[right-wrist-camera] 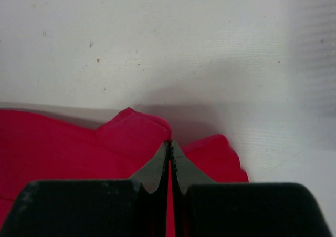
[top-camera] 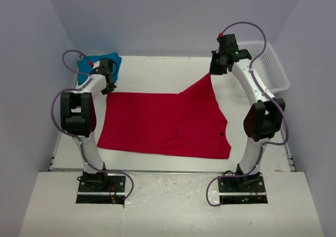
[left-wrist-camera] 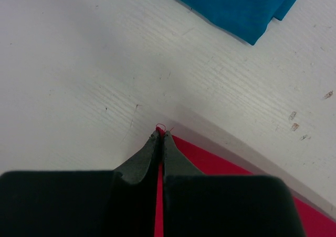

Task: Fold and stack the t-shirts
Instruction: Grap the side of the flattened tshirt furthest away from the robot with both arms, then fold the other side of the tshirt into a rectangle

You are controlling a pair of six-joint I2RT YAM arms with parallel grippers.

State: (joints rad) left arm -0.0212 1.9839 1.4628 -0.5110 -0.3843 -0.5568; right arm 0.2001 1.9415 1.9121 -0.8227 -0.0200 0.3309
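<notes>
The red t-shirt (top-camera: 163, 124) lies spread across the middle of the table, its dark neck label (top-camera: 222, 134) toward the right. My left gripper (top-camera: 108, 88) is shut on the shirt's far left corner (left-wrist-camera: 210, 161), low over the table. My right gripper (top-camera: 214, 70) is shut on the far right corner (right-wrist-camera: 131, 132) and holds it up, so the cloth rises to a peak there. The teal-blue t-shirt (top-camera: 100, 63) lies folded at the far left (left-wrist-camera: 236, 6), just beyond the left gripper.
A white mesh basket (top-camera: 270, 63) stands at the far right edge of the table. Walls close in the left, right and far sides. Bare white tabletop (top-camera: 157, 71) lies between the two grippers at the back.
</notes>
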